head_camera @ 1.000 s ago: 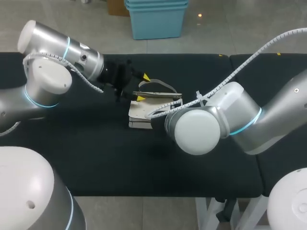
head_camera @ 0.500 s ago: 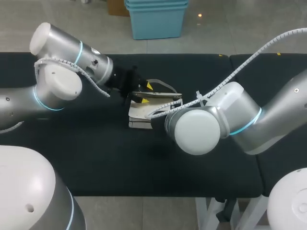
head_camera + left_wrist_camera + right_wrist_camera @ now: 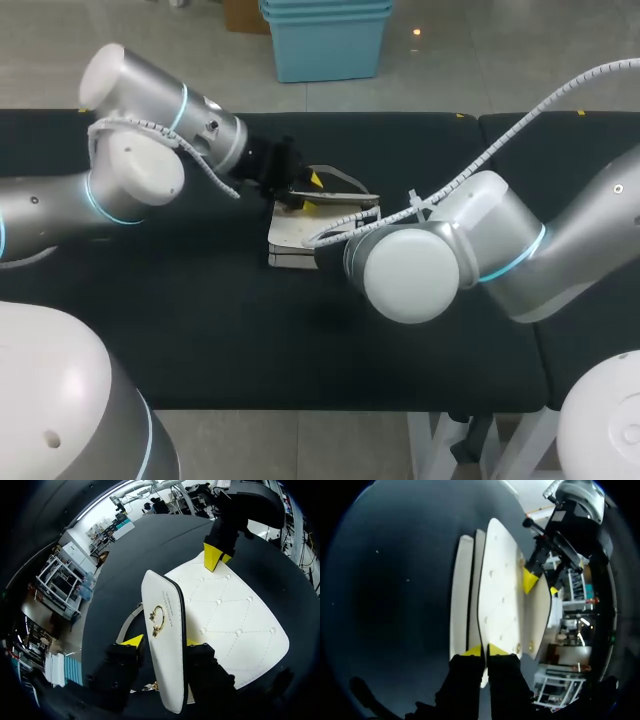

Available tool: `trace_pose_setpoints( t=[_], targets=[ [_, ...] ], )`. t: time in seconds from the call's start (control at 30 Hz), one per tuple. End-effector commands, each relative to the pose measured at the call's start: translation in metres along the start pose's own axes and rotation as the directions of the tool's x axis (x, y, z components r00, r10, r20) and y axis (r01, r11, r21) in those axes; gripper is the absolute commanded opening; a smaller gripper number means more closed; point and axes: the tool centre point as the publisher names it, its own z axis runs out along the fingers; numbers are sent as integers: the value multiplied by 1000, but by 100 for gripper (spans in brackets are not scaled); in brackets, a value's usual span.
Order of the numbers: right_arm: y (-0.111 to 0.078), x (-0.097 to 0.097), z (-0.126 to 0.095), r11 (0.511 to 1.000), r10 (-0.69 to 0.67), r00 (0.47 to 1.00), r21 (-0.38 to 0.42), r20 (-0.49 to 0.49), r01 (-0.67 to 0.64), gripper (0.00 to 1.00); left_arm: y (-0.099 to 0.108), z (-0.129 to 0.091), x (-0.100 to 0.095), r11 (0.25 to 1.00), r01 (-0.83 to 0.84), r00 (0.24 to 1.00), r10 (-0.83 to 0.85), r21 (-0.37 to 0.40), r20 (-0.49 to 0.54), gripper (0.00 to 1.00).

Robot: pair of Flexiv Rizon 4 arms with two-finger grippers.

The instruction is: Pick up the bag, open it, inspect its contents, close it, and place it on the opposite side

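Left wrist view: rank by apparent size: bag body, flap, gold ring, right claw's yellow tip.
1. bag body
2. flap, though nearest the camera, so inflated
3. right claw's yellow tip and gold ring: look alike, not ranked

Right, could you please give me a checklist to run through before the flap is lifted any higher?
1. Left jaws on the flap: ok, closed on it from both sides.
2. Right jaws on the bag: ok, pinching its edge.
3. Bag resting on the table: ok, its body lies flat.
4. Clasp undone: ok, the flap stands upright off the body.
5. Contents in sight: not ok, no view shows the inside.
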Motion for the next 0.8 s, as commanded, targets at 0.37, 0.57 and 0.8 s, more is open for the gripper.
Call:
trace_pose_setpoints(
  t=[0.37,0.57,0.8],
  targets=[
    [-4,6,1,1000,4,771,-13,637,5,0,6,7,-6,999,34,999,-34,-19,-24,0],
    [-4,6,1,1000,4,771,-13,637,5,0,6,4,-6,999,49,999,-49,-3,-15,0],
    [-2,2,-3,1000,4,774,-26,633,16,27,2,-2,-8,998,63,998,-63,7,10,0]
  ],
)
